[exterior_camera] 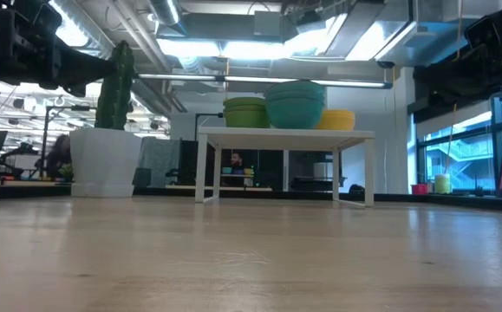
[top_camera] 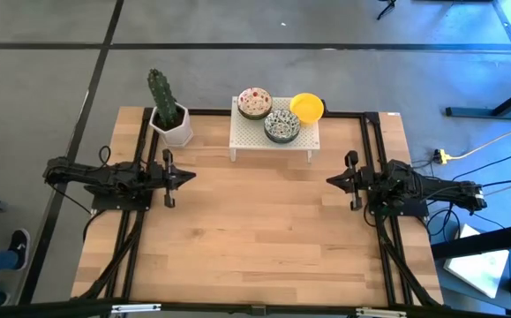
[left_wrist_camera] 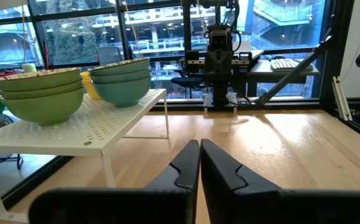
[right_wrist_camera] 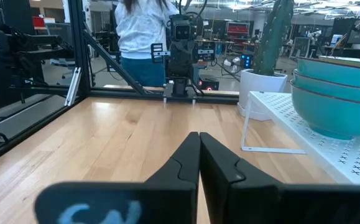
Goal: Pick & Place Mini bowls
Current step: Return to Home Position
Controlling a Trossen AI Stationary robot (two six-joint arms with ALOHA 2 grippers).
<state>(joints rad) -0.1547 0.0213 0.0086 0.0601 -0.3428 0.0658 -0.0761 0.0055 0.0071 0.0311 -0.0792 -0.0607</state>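
Observation:
Three stacks of mini bowls stand on a small white perforated stand (top_camera: 273,140) at the table's far middle: a reddish-brown speckled stack (top_camera: 254,103), a blue-green patterned stack (top_camera: 282,127) and a yellow stack (top_camera: 307,108). Their bases rest on the stand's top. The low view shows the stacks (exterior_camera: 296,104) side by side. My left gripper (top_camera: 193,175) hovers at the table's left side, shut and empty, pointing right. My right gripper (top_camera: 328,181) hovers at the right side, shut and empty, pointing left. Both sit nearer than the stand.
A cactus in a white pot (top_camera: 169,115) stands at the table's far left, beside the stand. Black frame rails (top_camera: 371,150) run along the table's edges. A person (right_wrist_camera: 143,31) stands beyond the table behind the left arm. Bare wood (top_camera: 255,221) spans the middle and near part.

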